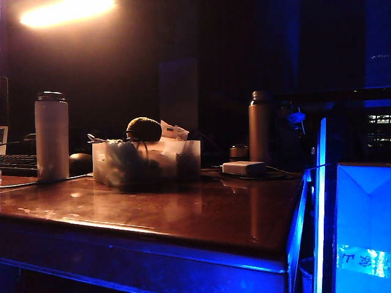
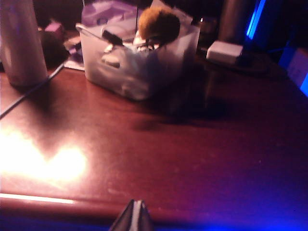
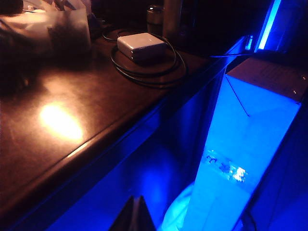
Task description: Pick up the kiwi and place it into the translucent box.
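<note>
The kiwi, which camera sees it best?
The left wrist view: the kiwi is lit and looks fuzzy brown, sitting on top of the stuff in the box. The exterior view shows the kiwi smaller and darker. The right wrist view catches only a corner of the box, no kiwi.

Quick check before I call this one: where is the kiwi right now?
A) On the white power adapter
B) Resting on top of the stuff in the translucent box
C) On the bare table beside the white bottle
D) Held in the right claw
B: the kiwi sits atop the clutter in the translucent box, and both the left claw and the right claw are shut, empty and back from it.
</note>
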